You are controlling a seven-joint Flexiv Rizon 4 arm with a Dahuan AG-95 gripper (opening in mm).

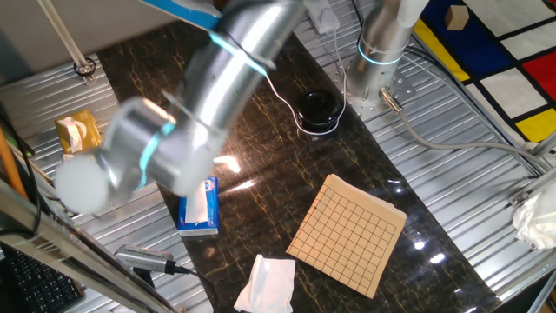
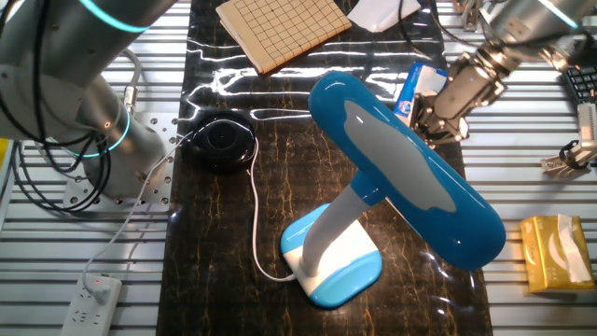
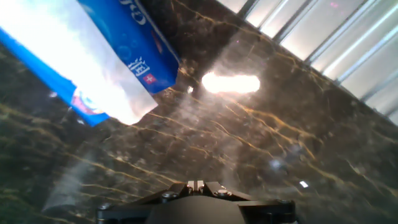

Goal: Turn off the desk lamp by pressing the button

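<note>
Arm (image 1: 200, 96) motion-blurred; pincer (image 2: 437, 121) tips indistinct; lamp button unseen.

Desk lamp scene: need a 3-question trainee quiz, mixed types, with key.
1. True or false: the desk lamp stands upright on the dark tabletop.
2. Multiple choice: what lies nearest the tool in the other fixed view? A) the grid board B) the blue tissue pack C) the black round pot
3. Fill in: the lamp's thin white cord leaves its base and runs toward the ____ pot.

Key: 1 true; 2 B; 3 black
</note>
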